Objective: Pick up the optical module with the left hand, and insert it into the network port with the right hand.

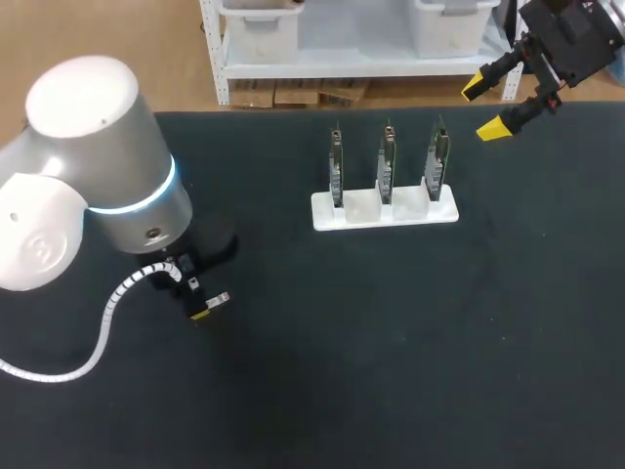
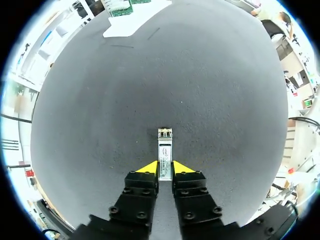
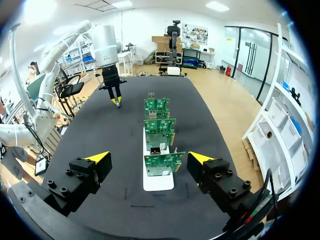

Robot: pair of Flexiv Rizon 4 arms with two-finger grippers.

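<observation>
Left pincer (image 2: 165, 168) clamped on optical module (image 2: 165, 150), pickup step; right pincer (image 1: 482, 109) wide open, empty; next lift, handover

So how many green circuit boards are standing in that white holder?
3 green circuit boards, upright in a row in the white plastic holder: one at its left end, one in the middle, one at its right end. None seems hidden.

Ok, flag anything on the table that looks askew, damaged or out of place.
Nothing stands out. The three circuit boards stand upright in the white holder, and the optical module sits straight, clamped in the left pincer.
</observation>
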